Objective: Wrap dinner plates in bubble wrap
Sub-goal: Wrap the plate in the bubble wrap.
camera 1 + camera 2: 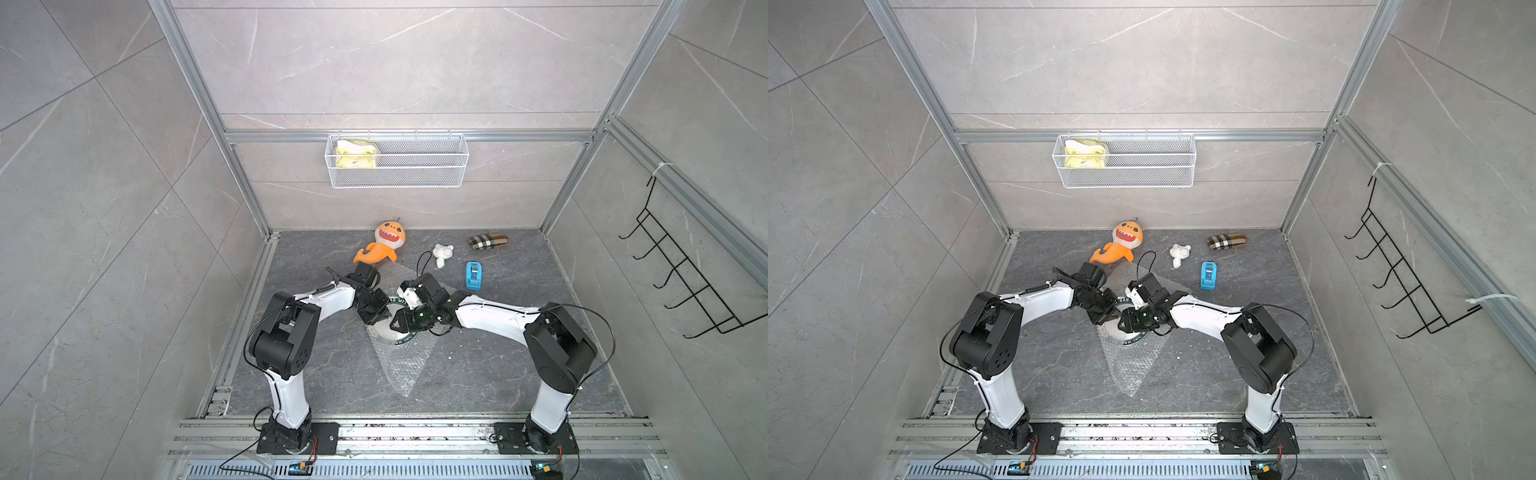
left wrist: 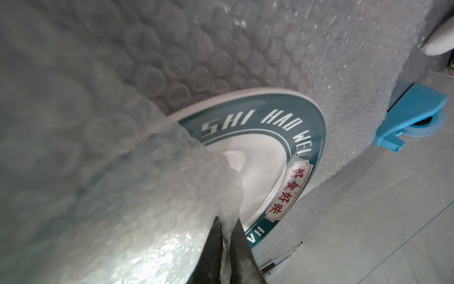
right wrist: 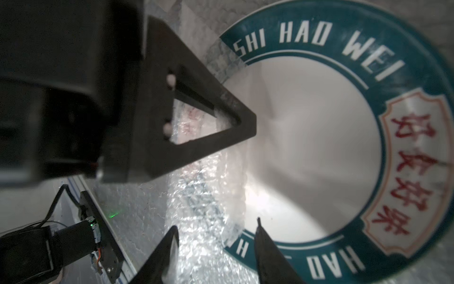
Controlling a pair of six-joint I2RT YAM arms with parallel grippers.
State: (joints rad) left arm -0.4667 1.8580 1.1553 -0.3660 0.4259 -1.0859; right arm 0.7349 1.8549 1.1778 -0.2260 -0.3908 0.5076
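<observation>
1. Clear, translucent plastic covers the middle of the scene: the large bubble wrap sheet (image 1: 401, 361) lies on the dark grey marbled table top (image 1: 498, 365), and in both top views one corner points toward the arms' bases.
2. The round dinner plate (image 3: 307, 135), with a white centre and a dark teal rim band lettered in white, rests on that sheet. It sits between the two arms, which hide part of it from above.
3. We see the left gripper (image 2: 227, 221) with its fingers nearly together, pinching a bunched fold of the wrap. The flap it holds is drawn over the rim and part of the white centre on the left arm's side.
4. The right gripper (image 3: 217, 223) has its fingers well apart and grips nothing. The flap's free edge lies below the gap between them, with one fingertip above the wrap and the other above the plate's centre, close to the rim band.
5. A blue plastic tape dispenser (image 1: 473, 275) stands near the wrap's far edge on the right arm's side.
</observation>
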